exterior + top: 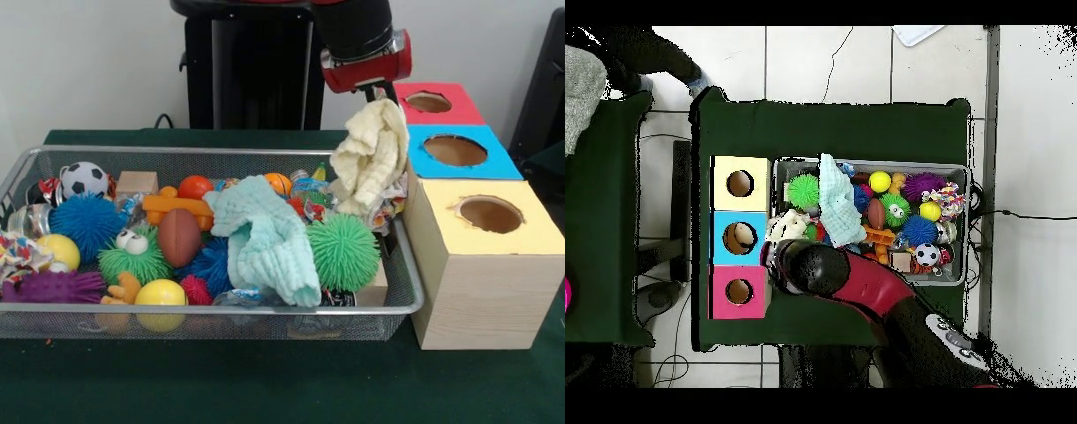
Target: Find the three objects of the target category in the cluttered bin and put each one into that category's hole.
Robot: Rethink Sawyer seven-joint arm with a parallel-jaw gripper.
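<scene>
A cream cloth [371, 157] hangs bunched from my gripper [381, 95], which is shut on its top. It is lifted above the right end of the wire bin [212, 311], its lower folds still brushing the clutter there. In the overhead view the cream cloth [787, 228] sits at the bin's edge beside the blue box [717, 238]. A mint cloth [265, 238] lies draped over the toys in the middle of the bin. At the bin's far left end lies a patterned fabric piece [18, 252].
Three boxes with round holes stand right of the bin: red box [461, 108], blue box [499, 163], yellow box [534, 237]. The bin holds a green spiky ball [342, 252], brown football [179, 237], soccer ball [84, 179], yellow ball [161, 293] and several others.
</scene>
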